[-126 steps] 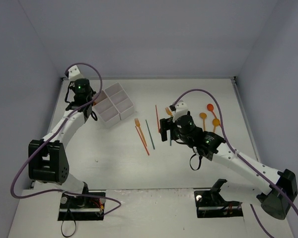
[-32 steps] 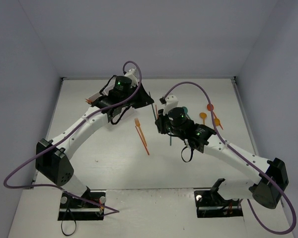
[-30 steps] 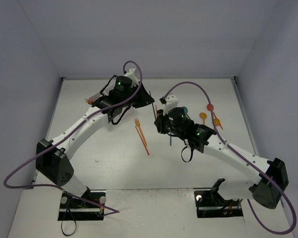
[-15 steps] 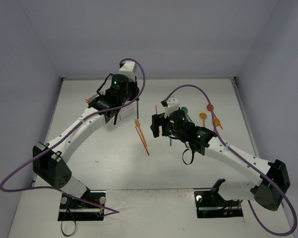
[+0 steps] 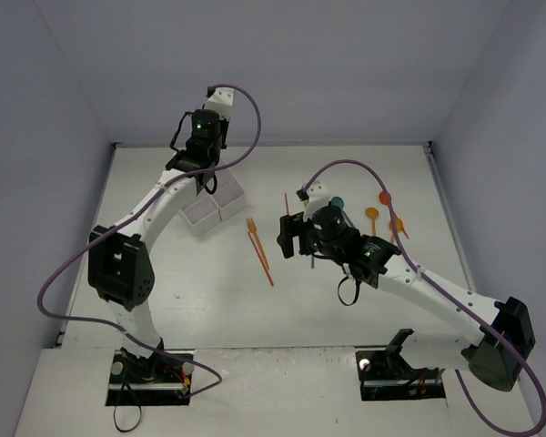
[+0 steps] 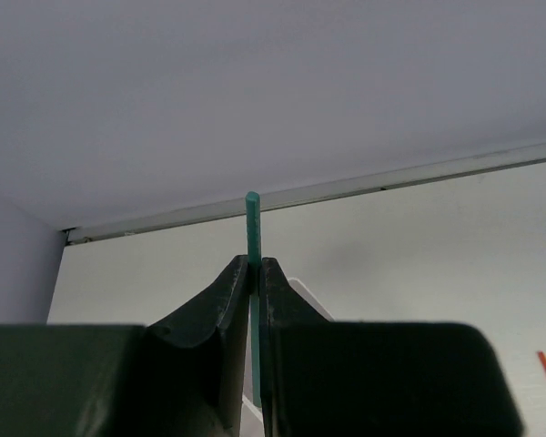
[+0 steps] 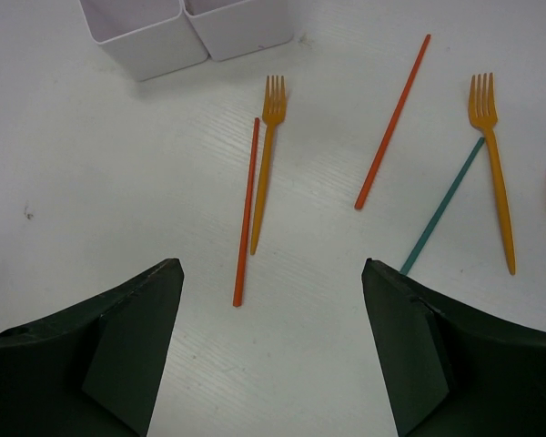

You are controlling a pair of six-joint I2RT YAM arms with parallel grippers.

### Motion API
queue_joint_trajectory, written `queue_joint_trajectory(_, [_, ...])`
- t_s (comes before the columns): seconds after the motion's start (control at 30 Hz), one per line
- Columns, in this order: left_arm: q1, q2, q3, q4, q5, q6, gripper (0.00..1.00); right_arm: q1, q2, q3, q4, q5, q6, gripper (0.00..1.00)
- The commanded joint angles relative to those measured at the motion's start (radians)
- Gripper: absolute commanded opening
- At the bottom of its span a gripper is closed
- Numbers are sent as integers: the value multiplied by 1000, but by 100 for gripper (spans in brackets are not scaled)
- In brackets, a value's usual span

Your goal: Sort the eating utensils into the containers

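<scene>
Pinching a thin teal utensil [image 6: 252, 214], your left gripper [image 6: 253, 266] sits up by the white tray [image 5: 205, 211]. Your right gripper [image 7: 271, 273] hangs with jaws spread wide over an orange fork [image 7: 266, 164] and a red stick [image 7: 247, 214] on the table [image 7: 118, 182].

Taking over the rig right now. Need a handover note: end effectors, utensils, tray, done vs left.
Left end effector: shut on a thin teal utensil, raised by the white tray; not yet released.
Right end effector: open, empty, high over the table.
Loose on the table: two orange forks, two red sticks, a teal stick, orange spoons to the right.
Done: unclear, tray contents hidden.
Left: drop the teal utensil, then sort all loose pieces.
</scene>
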Motion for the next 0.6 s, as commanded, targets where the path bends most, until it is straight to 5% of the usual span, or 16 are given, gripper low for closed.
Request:
queue_joint_trajectory(0.0, [19,57,120,132,0,72,0,-5,-22,-7,20,-28,10,78])
queue_joint_trajectory(0.33, [51,145,92,181,5,13,1,-10,6,-26,10,11,29,78])
queue_joint_trajectory(0.57, [52,123,11,179,-4,-17,16,-73,125,14,-77,78,105,78])
